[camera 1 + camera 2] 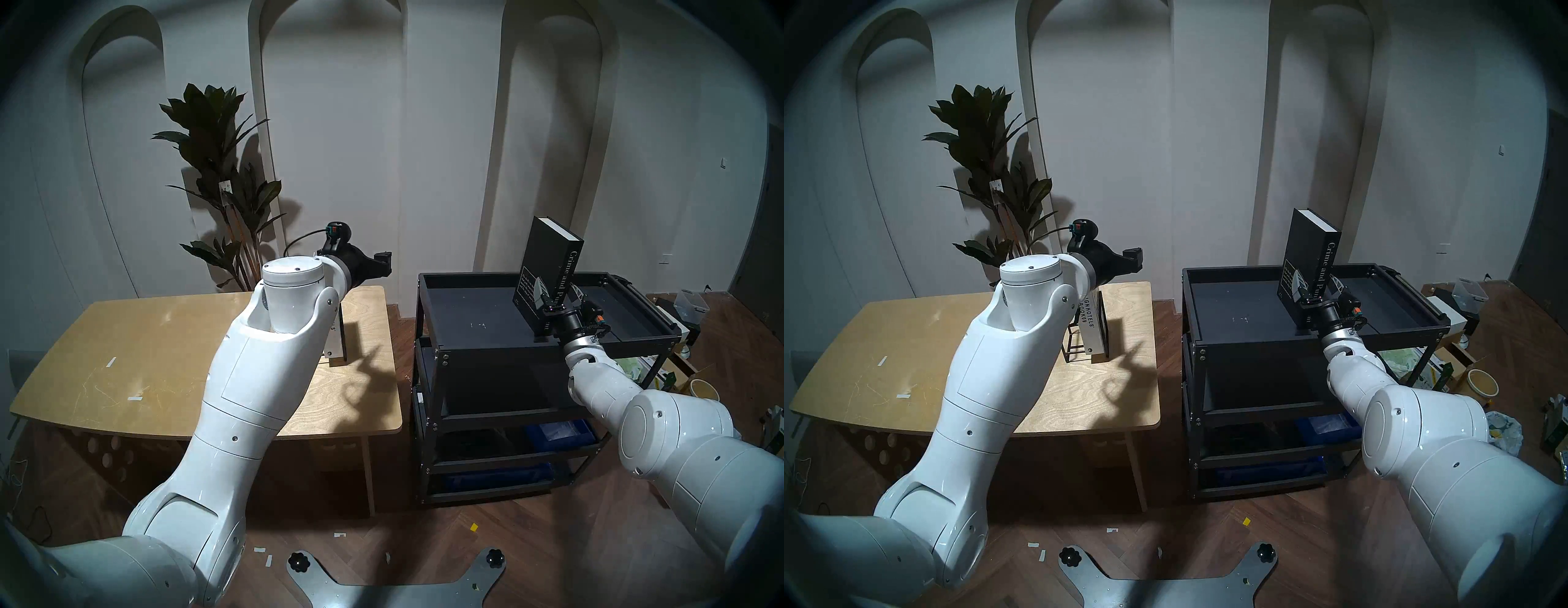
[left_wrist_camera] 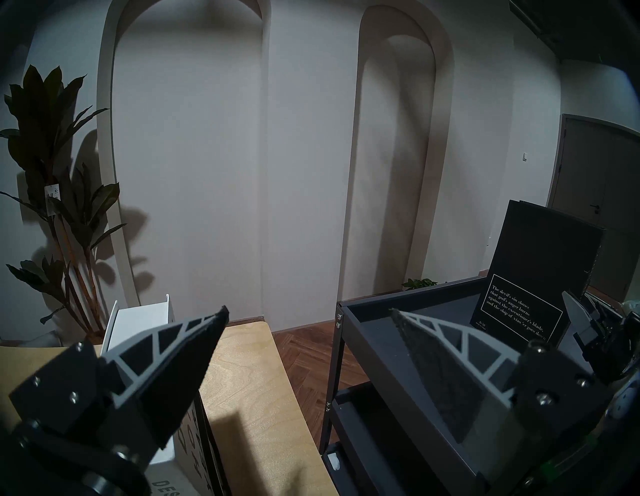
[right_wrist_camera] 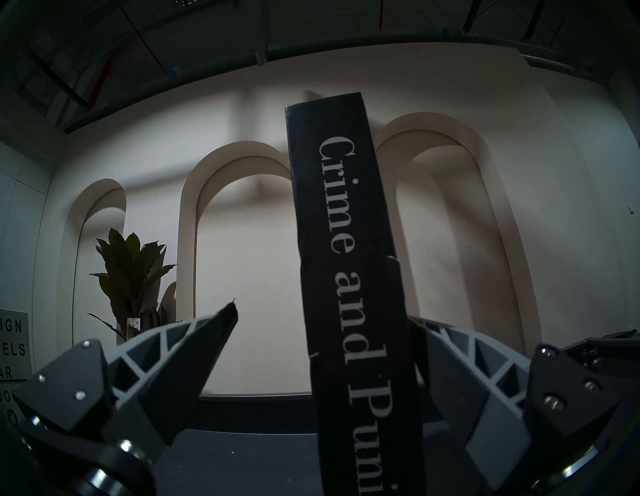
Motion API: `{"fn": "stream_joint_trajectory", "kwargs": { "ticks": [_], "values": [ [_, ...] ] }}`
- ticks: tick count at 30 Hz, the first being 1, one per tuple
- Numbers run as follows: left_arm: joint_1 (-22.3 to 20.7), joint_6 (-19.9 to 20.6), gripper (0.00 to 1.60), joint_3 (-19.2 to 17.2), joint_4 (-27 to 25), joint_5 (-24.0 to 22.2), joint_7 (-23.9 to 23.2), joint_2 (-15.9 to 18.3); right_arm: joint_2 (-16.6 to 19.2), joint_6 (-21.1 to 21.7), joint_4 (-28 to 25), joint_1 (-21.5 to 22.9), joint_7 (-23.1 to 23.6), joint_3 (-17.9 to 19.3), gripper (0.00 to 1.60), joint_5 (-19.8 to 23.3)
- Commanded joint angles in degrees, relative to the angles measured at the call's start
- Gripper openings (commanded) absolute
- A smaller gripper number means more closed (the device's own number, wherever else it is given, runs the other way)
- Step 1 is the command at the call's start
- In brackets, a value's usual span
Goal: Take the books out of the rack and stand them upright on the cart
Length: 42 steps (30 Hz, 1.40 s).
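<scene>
- Right wrist view: the right gripper (image 3: 313, 287) stands wide, one finger on each side of the tall black hardback book (image 3: 346, 225). A clear gap shows between one finger and the spine. The other finger is hard against or just behind the book's far edge; contact there cannot be told.
- The black book stands on end, leaning slightly, on the top tray of the black metal four-tier cart (image 1: 466, 278). It is close to the tray's near rim and towards the handle end.
- The rest of that tray is bare dark surface on the side towards the table.
- The left gripper (image 2: 308, 311) is spread wide and holds nothing. It points about level over the far corner of the light wooden table (image 1: 148, 361), above the white hardback book (image 1: 1093, 327).
- The white book stands in the thin black wire rack (image 1: 1072, 344) on that table, near its far edge and cart-side edge.
- A strip of wooden floor separates the table edge from the cart's frame.
- A tall dark-leaved plant (image 1: 212, 140) stands behind the table against the wall.
- The spine of the black book reads "Crime and Pun", the rest hidden. Its cover carries a boxed text beginning "The devil's sin shows that god's anger burns".
- The white book shows "GNHOTELS" and "BOOK09".
</scene>
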Motion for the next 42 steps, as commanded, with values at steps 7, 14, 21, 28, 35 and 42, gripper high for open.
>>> {"fn": "stream_joint_trajectory", "kwargs": {
  "ticks": [7,14,21,28,35,42],
  "values": [
    [-0.65,-0.08,1.6,-0.1,0.05,0.17,-0.2,-0.15,0.63,-0.22,-1.19,2.83,-0.56,0.99,1.6,0.73],
    [-0.52,-0.06,1.6,-0.08,0.53,0.27,-0.39,-0.23,0.62,-0.1,-1.0,3.15,-1.09,1.4,1.6,0.98],
    [-0.41,-0.06,1.6,-0.08,0.93,0.37,-0.56,-0.32,0.31,0.05,-0.86,3.54,-1.71,1.7,1.6,1.16],
    [-0.34,-0.06,1.6,-0.08,1.31,0.48,-0.73,-0.41,-0.01,0.17,-0.81,3.99,-2.29,1.95,1.6,1.33],
    [-0.26,-0.08,1.6,-0.1,1.67,0.58,-0.9,-0.48,-0.74,0.26,-0.81,4.49,-2.79,2.22,1.6,1.5],
    [-0.23,-0.12,1.6,-0.14,1.95,0.68,-1.04,-0.56,-1.52,0.24,-0.84,4.99,-3.2,2.43,1.6,1.67]
  ]
}}
